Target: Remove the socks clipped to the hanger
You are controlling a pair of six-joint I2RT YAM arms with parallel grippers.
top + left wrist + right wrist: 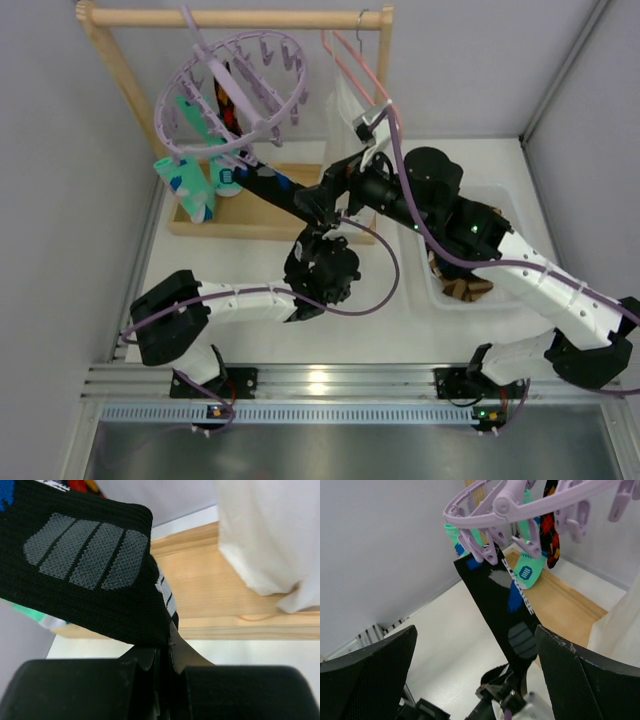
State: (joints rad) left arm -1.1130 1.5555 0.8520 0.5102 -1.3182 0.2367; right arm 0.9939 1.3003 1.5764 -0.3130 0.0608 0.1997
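The lavender hanger (235,95) hangs from a wooden rail, its ring tilted. Teal socks (190,180) and a red-orange-black sock (551,535) hang clipped to it. A long black sock (495,600) is still in a clip at its top and stretches down and to the right. My left gripper (162,650) is shut on that sock's lower end (85,580). My right gripper (480,677) is open, its fingers wide apart on either side of the black sock and touching nothing. In the top view the two grippers sit close together, the right (325,190) above the left.
A white garment (345,100) on a thin pink hanger hangs right of the ring. The rack's wooden base (270,215) lies under the socks. A clear bin (505,200) with brown argyle socks stands at the right. A grey wall runs close on the left.
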